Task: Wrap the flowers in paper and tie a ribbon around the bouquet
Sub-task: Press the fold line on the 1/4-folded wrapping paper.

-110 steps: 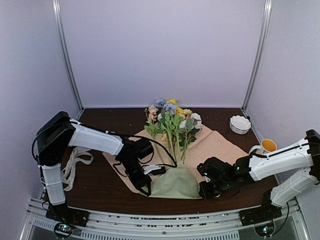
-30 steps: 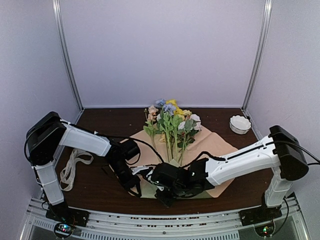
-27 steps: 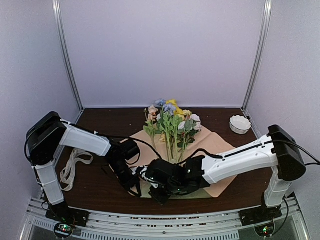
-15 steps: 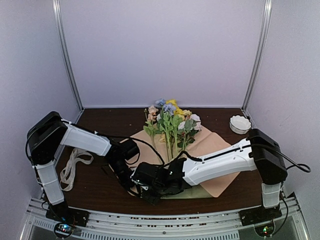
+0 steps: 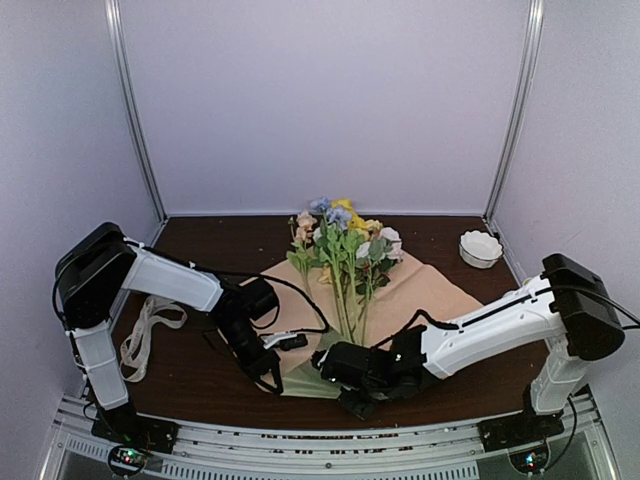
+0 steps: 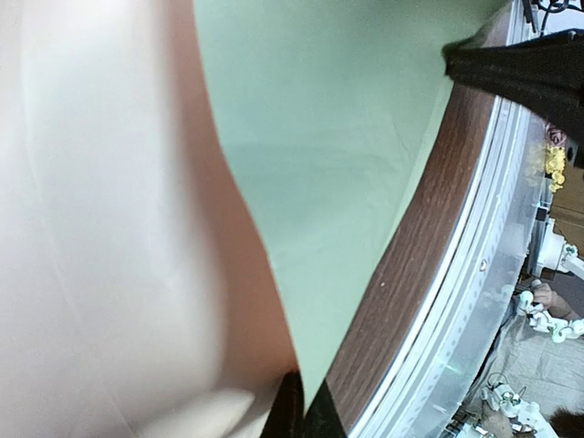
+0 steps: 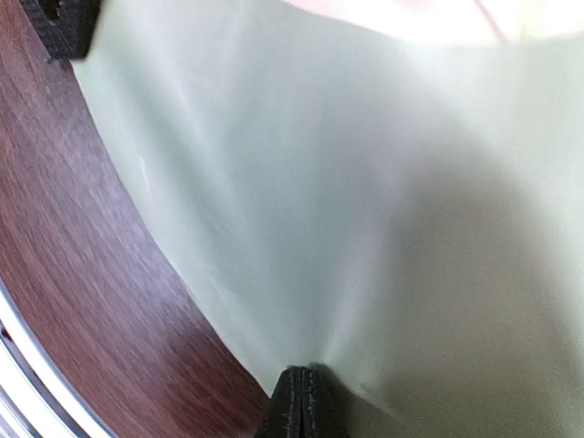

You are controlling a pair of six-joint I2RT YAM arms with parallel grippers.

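Evidently the paper (image 5: 425, 290) was thin and limp; your left gripper (image 6: 306, 412) pinched its six o'clock edge and your right gripper, shut, slid along it; it would have torn under hard pulls.

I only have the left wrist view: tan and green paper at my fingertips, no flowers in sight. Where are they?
Observer: The flowers lie along the middle of the paper, blooms at the far end.
Operator: What is the other arm doing?
Observer: The right gripper is shut and sliding along the paper's green near fold.
Operator: And the ribbon?
Observer: The ribbon lies loose well left of the paper, with neither gripper on it.
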